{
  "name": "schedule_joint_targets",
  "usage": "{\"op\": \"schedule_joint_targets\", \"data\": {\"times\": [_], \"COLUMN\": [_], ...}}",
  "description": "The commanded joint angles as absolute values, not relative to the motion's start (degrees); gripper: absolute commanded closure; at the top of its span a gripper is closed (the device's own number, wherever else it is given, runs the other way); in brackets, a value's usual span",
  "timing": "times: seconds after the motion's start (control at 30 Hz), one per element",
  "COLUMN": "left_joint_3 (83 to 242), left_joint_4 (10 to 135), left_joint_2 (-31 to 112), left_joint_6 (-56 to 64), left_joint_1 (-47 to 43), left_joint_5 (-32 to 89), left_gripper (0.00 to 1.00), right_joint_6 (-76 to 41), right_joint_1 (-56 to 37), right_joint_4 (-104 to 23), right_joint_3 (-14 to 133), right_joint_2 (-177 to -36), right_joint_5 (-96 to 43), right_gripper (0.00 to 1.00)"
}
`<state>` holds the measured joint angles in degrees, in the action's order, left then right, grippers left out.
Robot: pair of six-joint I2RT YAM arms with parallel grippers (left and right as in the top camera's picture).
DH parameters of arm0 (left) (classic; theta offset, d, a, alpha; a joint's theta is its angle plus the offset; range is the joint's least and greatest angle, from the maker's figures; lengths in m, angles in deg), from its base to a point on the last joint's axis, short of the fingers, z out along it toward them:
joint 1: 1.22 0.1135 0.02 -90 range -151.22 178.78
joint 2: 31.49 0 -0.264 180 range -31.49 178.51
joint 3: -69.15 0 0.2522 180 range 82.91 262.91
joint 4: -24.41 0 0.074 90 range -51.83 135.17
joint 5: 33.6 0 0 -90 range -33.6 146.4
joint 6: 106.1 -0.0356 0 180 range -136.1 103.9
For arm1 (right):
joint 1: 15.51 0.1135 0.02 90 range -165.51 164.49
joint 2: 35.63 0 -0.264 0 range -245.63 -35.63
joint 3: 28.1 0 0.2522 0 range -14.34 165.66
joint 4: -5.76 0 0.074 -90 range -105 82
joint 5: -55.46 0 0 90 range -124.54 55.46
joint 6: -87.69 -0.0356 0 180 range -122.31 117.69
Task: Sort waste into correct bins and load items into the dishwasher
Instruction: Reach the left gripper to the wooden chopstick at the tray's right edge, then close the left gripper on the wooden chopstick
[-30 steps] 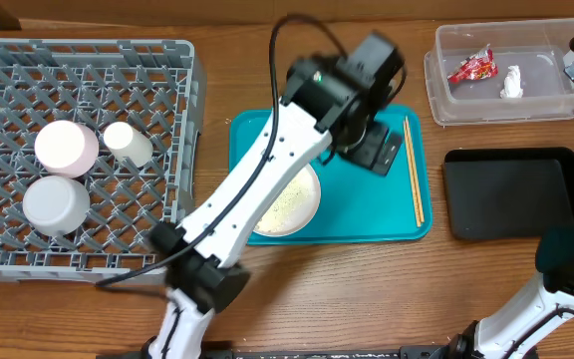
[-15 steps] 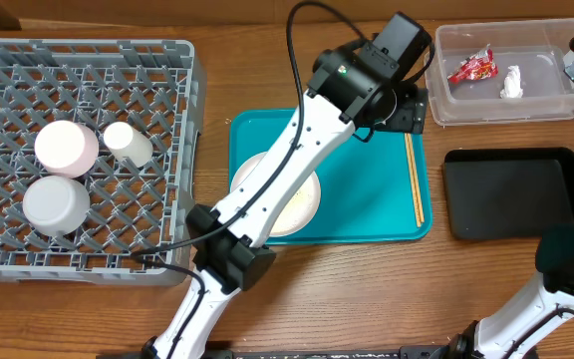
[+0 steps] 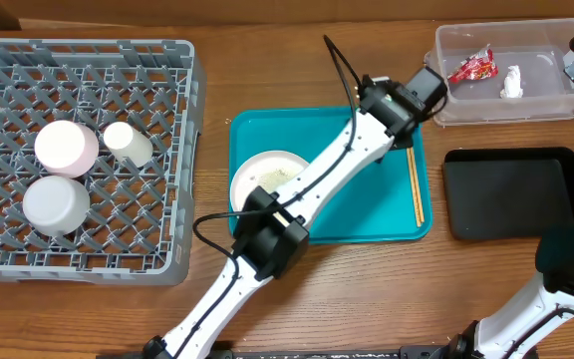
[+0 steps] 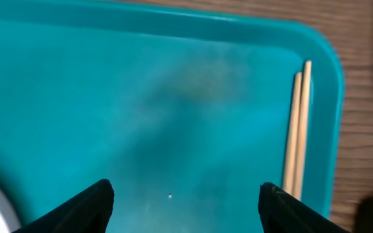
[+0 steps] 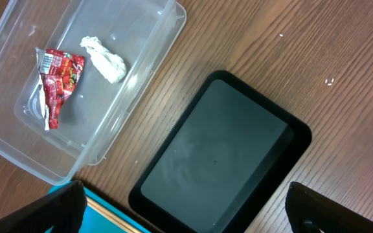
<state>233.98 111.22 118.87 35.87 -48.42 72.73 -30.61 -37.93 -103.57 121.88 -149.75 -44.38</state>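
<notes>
I see left claw (image 4: 186, 207) partly open, empty, over teal tray (image 4: 141, 97), chopsticks (image 4: 298, 129) just beside it. Right claw (image 5: 186, 210) spread wide, holding nothing.

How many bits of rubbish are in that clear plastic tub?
2: a red snack wrapper on the left and a crumpled white tissue right of it. Nothing seems hidden.

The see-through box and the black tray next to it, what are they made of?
The see-through box looks like thin clear plastic. You can see the wooden table and the red wrapper right through its glossy walls. The black tray is probably plastic too. It is smooth and a little shiny, with soft reflections on its flat floor, but it could also be painted metal.
</notes>
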Motion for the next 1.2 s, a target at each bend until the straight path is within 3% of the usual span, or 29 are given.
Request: {"op": "schedule_joint_targets", "data": {"times": [0.0, 0.43, 1.17], "left_joint_3": [233.96, 229.91, 220.62], "left_joint_4": [110.39, 104.19, 96.58], "left_joint_2": [119.77, 120.12, 120.12], "left_joint_6": [34.86, 34.93, 36.87], "left_joint_1": [-50.76, -55.81, -56.23], "left_joint_5": [78.68, 82.59, 77.74], "left_gripper": [0.27, 0.30, 0.35], "right_joint_6": [-30.87, -30.87, -30.87], "right_joint_1": [-37.88, -37.88, -37.88], "right_joint_4": [-103.27, -103.27, -103.27], "right_joint_3": [123.28, 123.28, 123.28], "right_joint_2": [-148.35, -148.35, -148.35], "right_joint_5": [-44.82, -44.82, -44.82], "right_gripper": [0.00, 0.00, 0.00]}}
